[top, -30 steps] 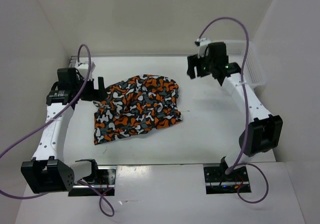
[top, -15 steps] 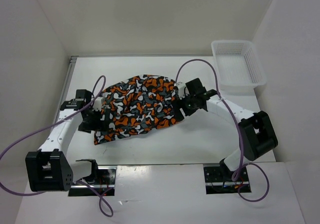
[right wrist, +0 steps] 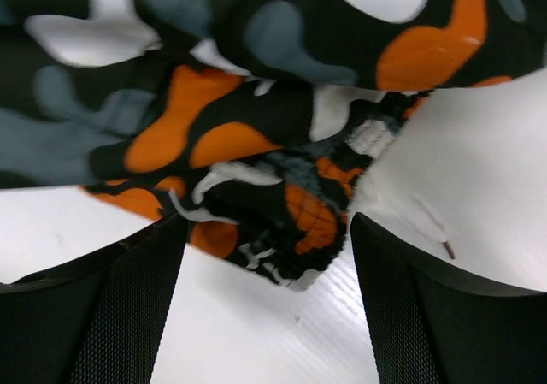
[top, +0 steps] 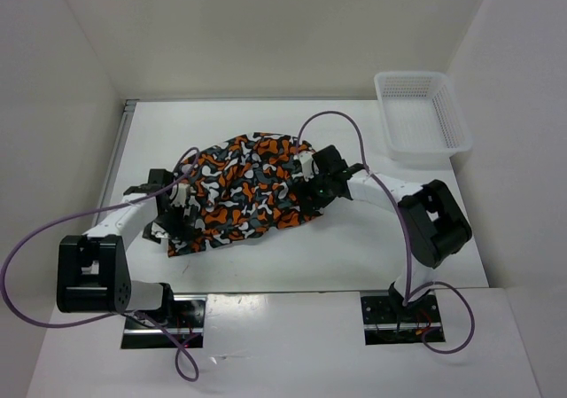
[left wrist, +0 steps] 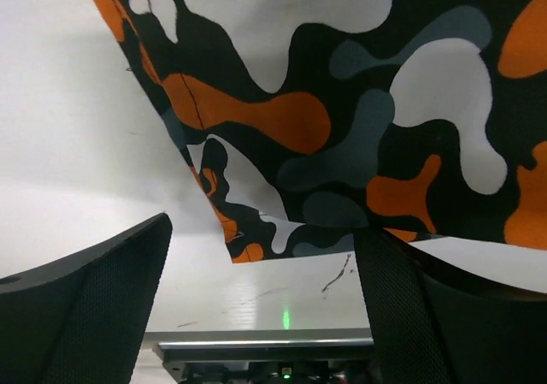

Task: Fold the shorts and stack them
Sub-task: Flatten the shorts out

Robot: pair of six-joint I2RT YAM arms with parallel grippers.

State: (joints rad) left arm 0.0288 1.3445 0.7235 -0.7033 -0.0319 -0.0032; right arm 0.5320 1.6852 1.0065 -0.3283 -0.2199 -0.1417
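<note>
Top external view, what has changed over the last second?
The right end effector swung from beside the basket down to the right edge of the shorts. The left end effector pulled nearer, to their near-left corner. Both stand open at the fabric, gripping nothing. Shorts and basket stayed put.

Table free front & back of shorts; basket blocks far-rt corner.

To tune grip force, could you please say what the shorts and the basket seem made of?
The shorts look like soft, matte fabric, probably woven: they wrinkle and drape, and a stitched seam shows. The basket looks like rigid white plastic: its walls are a regular mesh.
</note>
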